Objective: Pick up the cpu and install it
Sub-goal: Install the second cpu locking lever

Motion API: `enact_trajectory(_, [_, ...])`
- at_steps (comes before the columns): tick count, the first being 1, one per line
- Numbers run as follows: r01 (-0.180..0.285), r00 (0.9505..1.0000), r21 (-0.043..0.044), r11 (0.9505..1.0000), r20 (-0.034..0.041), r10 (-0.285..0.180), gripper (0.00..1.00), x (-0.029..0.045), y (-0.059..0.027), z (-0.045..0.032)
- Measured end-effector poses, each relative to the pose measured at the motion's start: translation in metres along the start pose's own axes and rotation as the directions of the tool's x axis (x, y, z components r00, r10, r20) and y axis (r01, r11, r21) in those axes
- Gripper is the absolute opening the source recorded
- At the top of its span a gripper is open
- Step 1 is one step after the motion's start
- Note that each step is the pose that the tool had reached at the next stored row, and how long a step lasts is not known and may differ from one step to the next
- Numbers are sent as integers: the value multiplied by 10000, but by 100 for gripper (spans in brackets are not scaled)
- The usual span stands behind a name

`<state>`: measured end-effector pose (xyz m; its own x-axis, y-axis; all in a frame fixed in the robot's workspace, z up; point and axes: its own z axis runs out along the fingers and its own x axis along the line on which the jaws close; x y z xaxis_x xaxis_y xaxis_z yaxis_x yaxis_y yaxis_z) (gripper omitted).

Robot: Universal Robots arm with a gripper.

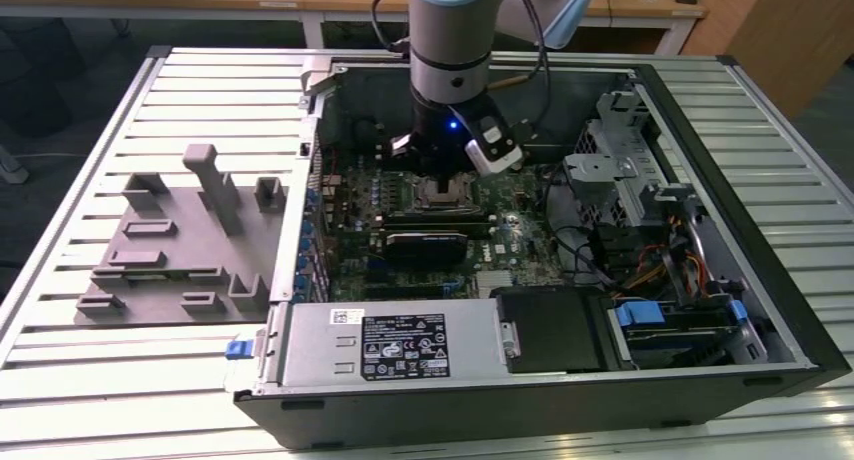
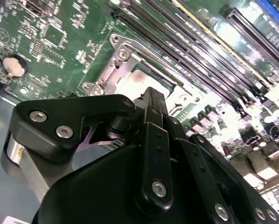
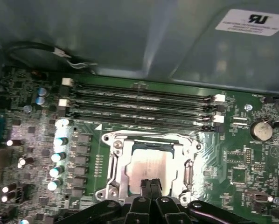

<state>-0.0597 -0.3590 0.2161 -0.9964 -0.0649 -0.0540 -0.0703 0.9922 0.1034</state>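
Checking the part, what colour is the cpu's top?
Silvery-grey metal, clearest in the first wrist view: the cpu.

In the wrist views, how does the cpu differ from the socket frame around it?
The cpu has a plain, pale silvery top, while the socket frame is shinier metal with screws at its corners. The cpu is a solid flat square; the socket frame is an open surround, larger than the chip. The gripper has its fingertips together at the cpu's edge, not on the socket frame. Both lie flat on the green board.
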Motion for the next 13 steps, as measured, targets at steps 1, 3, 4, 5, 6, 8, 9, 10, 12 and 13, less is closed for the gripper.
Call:
enact_trajectory(1, [0, 10000, 33, 10000, -3, 0, 11, -12, 16, 2])
enact_trajectory(3, [4, 10000, 90, 10000, -7, -4, 11, -34, 62, 9])
enact_trajectory(4, [5, 10000, 115, 9999, -9, -5, 11, -44, 83, 13])
enact_trajectory(5, [7, 10000, 134, 9999, -10, -7, 11, -55, 95, 15])
enact_trajectory(6, [9, 10000, 154, 9999, -13, -8, 11, -66, 98, 15])
enact_trajectory(8, [9, 10000, 180, 9998, -15, -9, 11, -79, 97, 16])
enact_trajectory(9, [8, 10000, 181, 9998, -14, -8, 11, -79, 97, 16])
enact_trajectory(10, [8, 10000, 183, 9998, -15, -7, 11, -79, 97, 15])
enact_trajectory(12, [8, 10000, 184, 9998, -15, -7, 11, -81, 99, 0])
enact_trajectory(13, [8, 10000, 183, 9998, -11, -8, 11, -82, 101, -14])
